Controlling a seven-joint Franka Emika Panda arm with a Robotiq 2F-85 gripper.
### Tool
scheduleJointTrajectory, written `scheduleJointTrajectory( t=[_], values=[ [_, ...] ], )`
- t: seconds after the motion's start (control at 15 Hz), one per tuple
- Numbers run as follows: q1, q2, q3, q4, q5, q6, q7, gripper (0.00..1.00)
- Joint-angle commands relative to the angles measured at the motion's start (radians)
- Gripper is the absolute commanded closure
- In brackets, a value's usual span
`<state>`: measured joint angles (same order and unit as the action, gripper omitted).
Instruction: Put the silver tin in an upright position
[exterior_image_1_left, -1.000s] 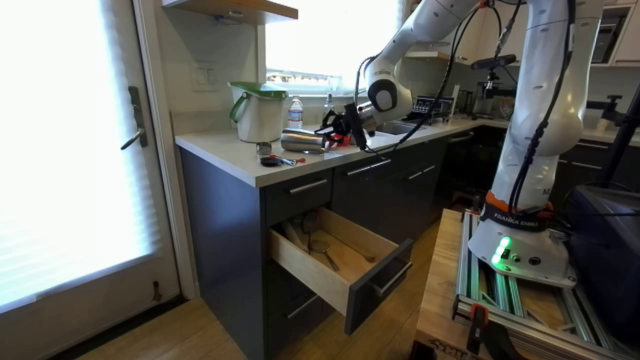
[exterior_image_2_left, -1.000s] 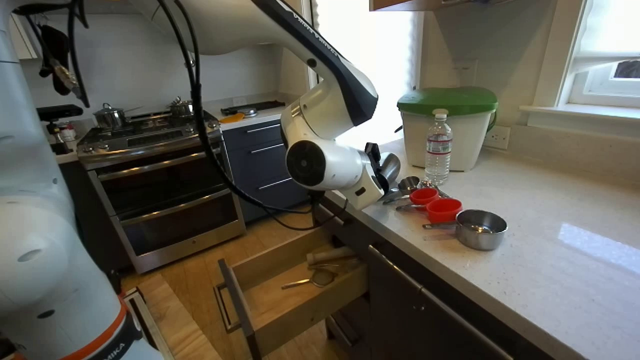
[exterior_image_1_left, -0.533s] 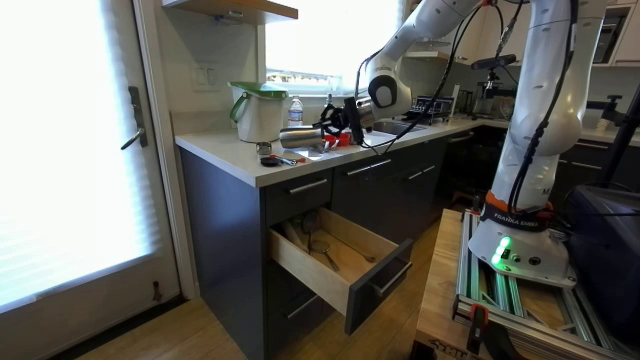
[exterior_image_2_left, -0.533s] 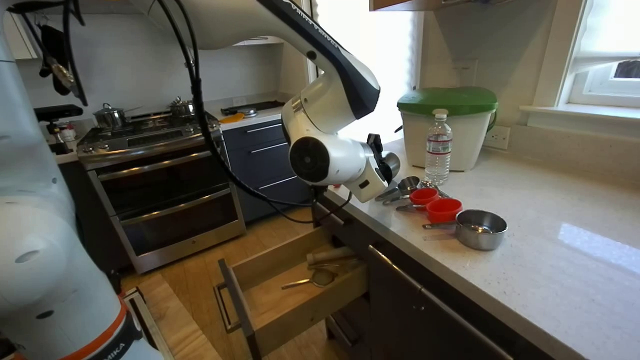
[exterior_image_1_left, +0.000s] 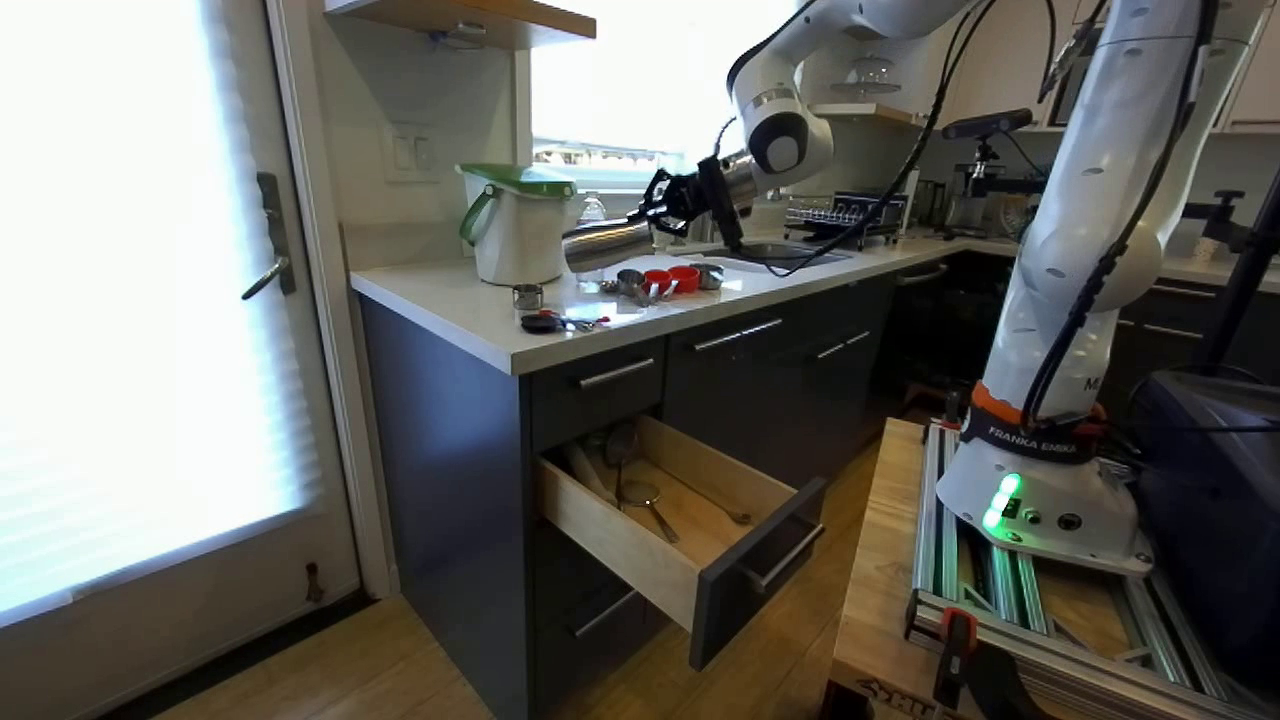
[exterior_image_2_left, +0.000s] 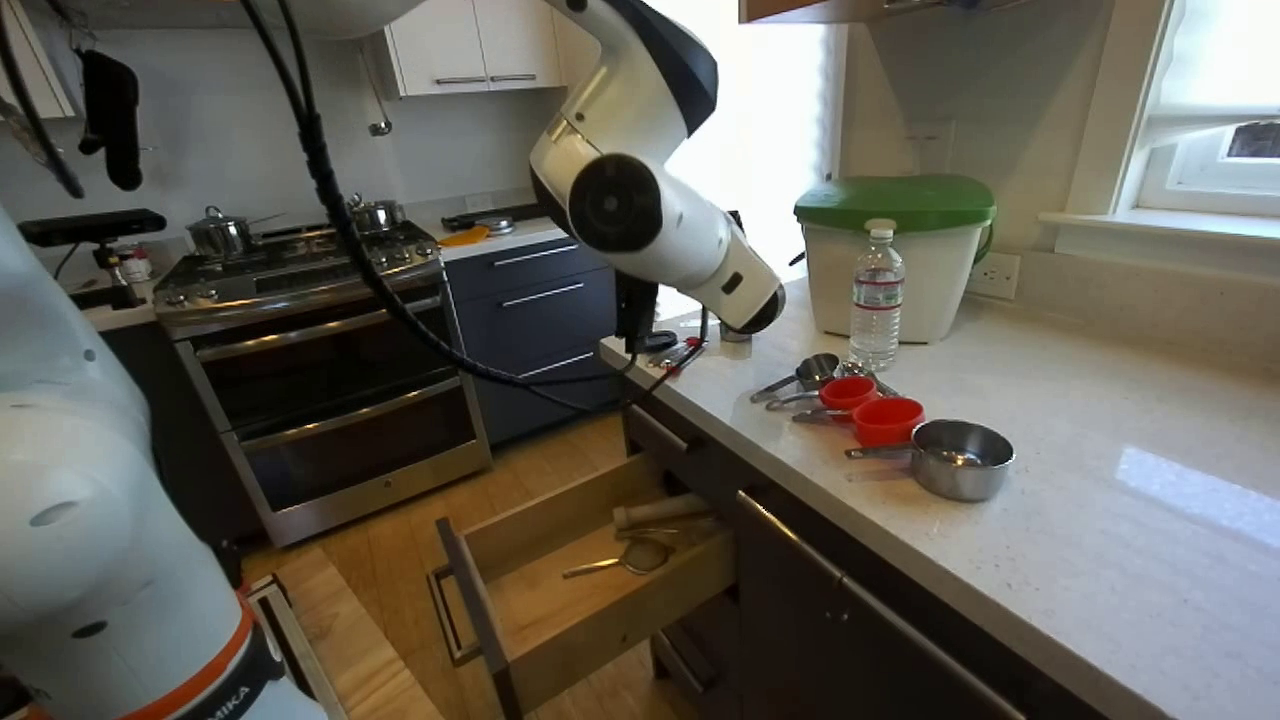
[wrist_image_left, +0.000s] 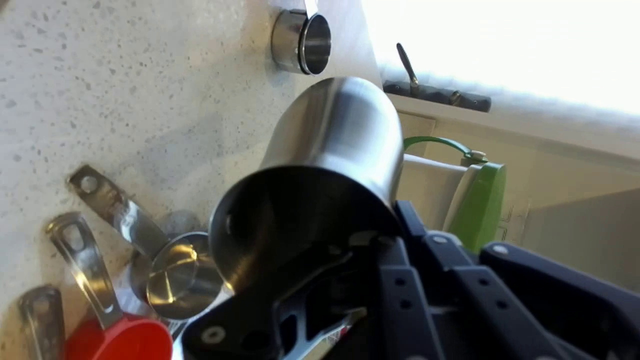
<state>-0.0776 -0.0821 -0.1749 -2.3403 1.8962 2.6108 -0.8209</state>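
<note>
Pincer (exterior_image_1_left: 645, 214) pinches silver tin (exterior_image_1_left: 603, 246) by rim, judged soundest hold, base toward end edge of bench (exterior_image_1_left: 450, 300); likely light, stiff, slippery.

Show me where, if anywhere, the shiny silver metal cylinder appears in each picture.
In an exterior view: silver metal cylinder, upper middle, just right of the white bucket with green lid.
In an exterior view: not visible, probably behind the white robot wrist.
Wrist view: cylinder at centre, left of the bucket.
Shared landmark: the bucket.
</note>
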Motion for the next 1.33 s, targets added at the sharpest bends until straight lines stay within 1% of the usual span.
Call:
scheduleJointTrajectory(
  t=[0.0, 0.2, 0.27, 0.33, 0.47, 0.67, 0.8, 0.87, 0.93, 1.0, 1.07, 1.27],
  values=[
    [0.008, -0.081, 0.089, -0.023, -0.281, 0.16, 0.189, 0.99],
    [0.029, -0.058, 0.17, -0.006, -0.53, 0.283, 0.384, 0.99],
    [0.033, -0.044, 0.187, -0.007, -0.612, 0.305, 0.438, 0.99],
    [-0.033, -0.032, 0.26, -0.009, -0.695, 0.318, 0.493, 0.99],
    [-0.107, -0.015, 0.322, -0.021, -0.861, 0.336, 0.579, 0.99],
    [-0.254, -0.033, 0.377, -0.067, -1.107, 0.345, 0.674, 0.99],
    [-0.368, -0.065, 0.402, -0.074, -1.27, 0.298, 0.739, 0.99],
    [-0.405, -0.092, 0.398, -0.055, -1.352, 0.243, 0.784, 0.99],
    [-0.421, -0.117, 0.385, -0.021, -1.434, 0.169, 0.834, 0.99],
    [-0.418, -0.139, 0.368, 0.023, -1.467, 0.085, 0.849, 0.99],
    [-0.283, -0.151, 0.223, 0.063, -1.506, 0.019, 0.867, 0.99],
    [-0.206, -0.189, 0.137, 0.225, -1.511, -0.218, 0.883, 0.99]
  ],
)
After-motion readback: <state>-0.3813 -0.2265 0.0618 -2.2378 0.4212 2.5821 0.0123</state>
